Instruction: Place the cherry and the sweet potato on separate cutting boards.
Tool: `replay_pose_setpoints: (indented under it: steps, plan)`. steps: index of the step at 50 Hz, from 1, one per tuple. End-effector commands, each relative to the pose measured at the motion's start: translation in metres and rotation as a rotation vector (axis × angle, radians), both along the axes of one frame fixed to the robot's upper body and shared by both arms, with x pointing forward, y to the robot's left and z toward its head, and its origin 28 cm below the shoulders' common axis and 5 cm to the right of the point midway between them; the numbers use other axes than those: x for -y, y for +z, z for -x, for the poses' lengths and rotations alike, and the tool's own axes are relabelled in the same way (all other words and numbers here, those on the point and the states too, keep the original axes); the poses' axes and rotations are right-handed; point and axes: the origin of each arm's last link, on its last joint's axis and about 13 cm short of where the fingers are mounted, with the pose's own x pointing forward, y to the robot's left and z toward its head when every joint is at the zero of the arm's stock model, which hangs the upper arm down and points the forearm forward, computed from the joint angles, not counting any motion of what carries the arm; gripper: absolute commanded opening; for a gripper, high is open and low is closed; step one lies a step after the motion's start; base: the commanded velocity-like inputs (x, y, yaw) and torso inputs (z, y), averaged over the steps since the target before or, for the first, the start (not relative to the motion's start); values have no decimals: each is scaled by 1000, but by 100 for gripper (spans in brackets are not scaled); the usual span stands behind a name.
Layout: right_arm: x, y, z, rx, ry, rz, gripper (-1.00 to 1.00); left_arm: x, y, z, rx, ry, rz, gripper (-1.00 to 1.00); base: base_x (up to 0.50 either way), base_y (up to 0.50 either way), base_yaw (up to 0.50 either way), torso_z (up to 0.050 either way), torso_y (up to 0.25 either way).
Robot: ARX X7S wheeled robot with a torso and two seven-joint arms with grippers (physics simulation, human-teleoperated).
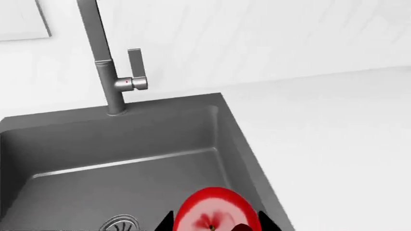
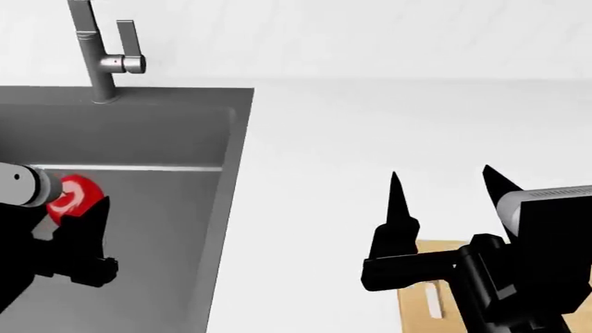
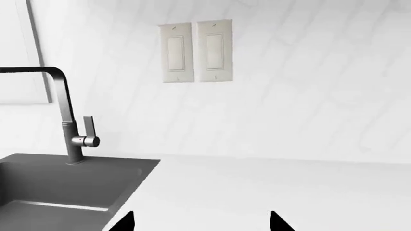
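The left claw (image 2: 79, 208) is gripping the cherry (image 2: 72, 195) and holding it above the grey sink (image 2: 166, 139), toward nine o'clock in the head view. At about five o'clock the right claw (image 2: 444, 187) is hanging with its fingers spread apart and holding nothing, just above a cutting board (image 2: 421, 291) lying on the white surface (image 2: 370, 125). A faucet (image 2: 97, 59) is standing at eleven o'clock.

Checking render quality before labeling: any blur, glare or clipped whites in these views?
Head view: sharp; white counter nearly blends into the wall, with few shadows. Left wrist view: the cherry at the frame edge looks soft, with a pale sheen; sink shading is clear. Right wrist view: crisp; wall switches readable, no glare.
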Motion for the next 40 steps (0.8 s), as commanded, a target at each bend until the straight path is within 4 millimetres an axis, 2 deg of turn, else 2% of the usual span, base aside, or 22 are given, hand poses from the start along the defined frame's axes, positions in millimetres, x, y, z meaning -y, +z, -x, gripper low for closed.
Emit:
replay_pose_setpoints:
  steps: [1,12,40]
  plan:
    - [2,1,0,15,-21,-3,100,2,3,-1,27,-16,54,-100,-172,-500,0,0,0]
    - [2,0,1,13,-22,-3,100,2,3,-1,26,-20,55,-100,-159,-500,0,0,0]
    - [3,-1,3,13,-26,-4,100,4,2,0,28,-26,57,-100,-4,-500,0,0,0]
